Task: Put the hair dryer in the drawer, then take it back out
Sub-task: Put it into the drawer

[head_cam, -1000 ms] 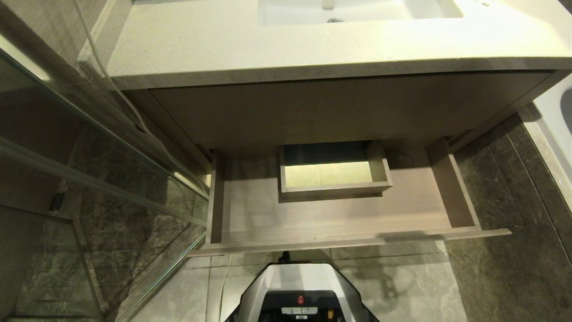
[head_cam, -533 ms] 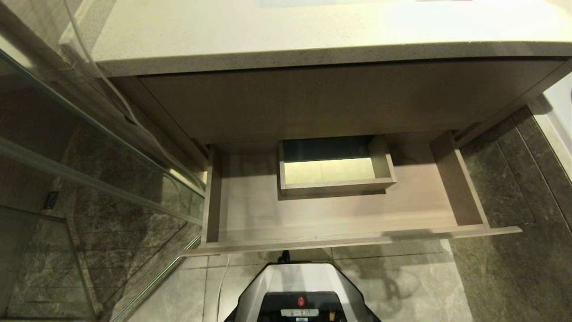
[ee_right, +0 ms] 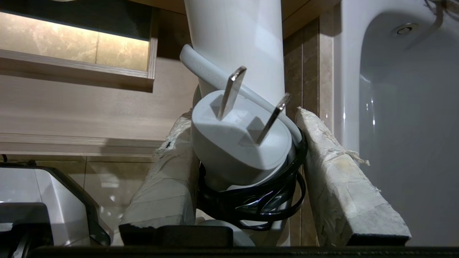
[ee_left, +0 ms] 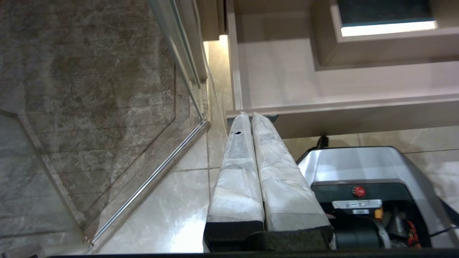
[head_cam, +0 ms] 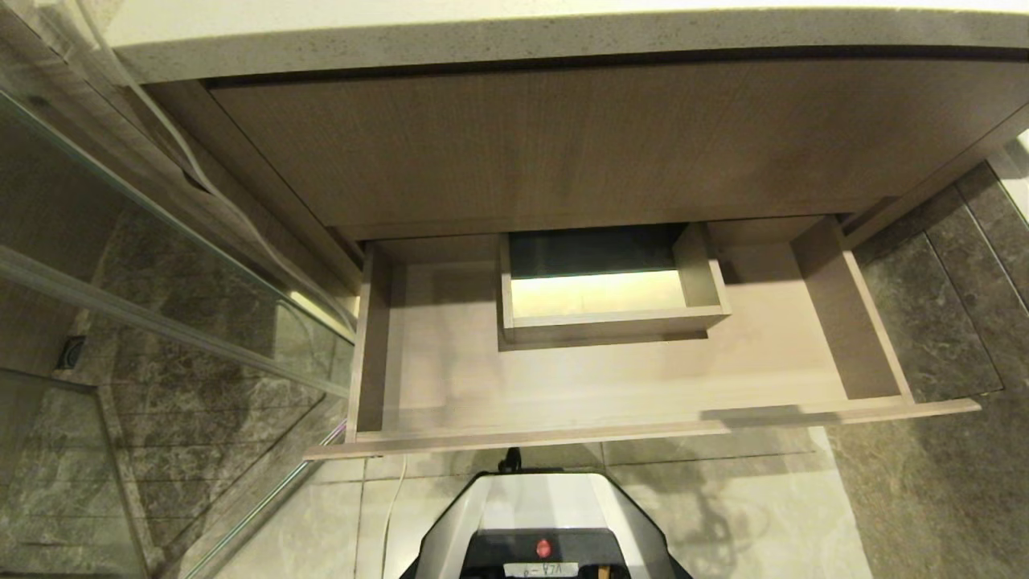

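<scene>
Right wrist view shows the right gripper (ee_right: 247, 172) pinching the hair dryer (ee_right: 236, 46) by its bundled cord and plug (ee_right: 240, 143), just outside the open drawer (head_cam: 611, 378), while the left gripper (ee_left: 251, 118) hangs parked near the drawer's front, its fingers pressed together and holding nothing. Judging by the bare drawer floor, the putting-in step is in hand; next the dryer must be carried over the front panel and lowered beside the boxed cutout (head_cam: 611, 322).
</scene>
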Motion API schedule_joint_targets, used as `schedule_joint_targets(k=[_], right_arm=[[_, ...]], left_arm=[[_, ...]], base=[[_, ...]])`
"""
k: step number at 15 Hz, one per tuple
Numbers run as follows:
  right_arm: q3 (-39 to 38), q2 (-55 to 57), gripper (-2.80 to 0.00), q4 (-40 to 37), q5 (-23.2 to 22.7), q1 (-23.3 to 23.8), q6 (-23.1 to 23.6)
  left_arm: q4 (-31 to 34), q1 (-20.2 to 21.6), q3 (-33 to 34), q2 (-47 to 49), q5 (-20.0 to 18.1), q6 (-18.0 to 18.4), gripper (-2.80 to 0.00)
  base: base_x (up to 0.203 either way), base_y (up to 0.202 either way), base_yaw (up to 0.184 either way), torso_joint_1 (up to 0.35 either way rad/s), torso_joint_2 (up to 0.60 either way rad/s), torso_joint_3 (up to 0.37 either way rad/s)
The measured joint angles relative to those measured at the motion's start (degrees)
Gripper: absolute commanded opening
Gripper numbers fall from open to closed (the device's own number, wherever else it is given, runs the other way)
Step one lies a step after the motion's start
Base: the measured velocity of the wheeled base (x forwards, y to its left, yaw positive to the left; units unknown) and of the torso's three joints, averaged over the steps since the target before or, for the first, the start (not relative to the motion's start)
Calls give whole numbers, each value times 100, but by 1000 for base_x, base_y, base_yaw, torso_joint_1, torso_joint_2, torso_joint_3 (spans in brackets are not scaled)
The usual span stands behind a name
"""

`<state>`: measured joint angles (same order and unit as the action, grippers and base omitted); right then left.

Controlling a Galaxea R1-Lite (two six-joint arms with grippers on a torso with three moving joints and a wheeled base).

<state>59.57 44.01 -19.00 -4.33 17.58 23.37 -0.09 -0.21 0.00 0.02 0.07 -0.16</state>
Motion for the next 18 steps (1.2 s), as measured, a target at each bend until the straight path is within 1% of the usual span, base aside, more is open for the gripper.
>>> schedule_joint_targets(k=[4,6,18], right_arm=[[-100,-44,-280,82,5,0,-5],[-149,-74,-280,94,8,-5,-6],[-383,-105,-280,103,1,0,0]], left_arm=[[6,5,0,0,2,6,-280],[-10,5,-2,0,-1,1,-280],[-5,8,-5,0,1,1,-280]], base=[[0,0,0,-362,480,131],[0,0,0,-153,385,175],[0,0,0,-39,399,354]])
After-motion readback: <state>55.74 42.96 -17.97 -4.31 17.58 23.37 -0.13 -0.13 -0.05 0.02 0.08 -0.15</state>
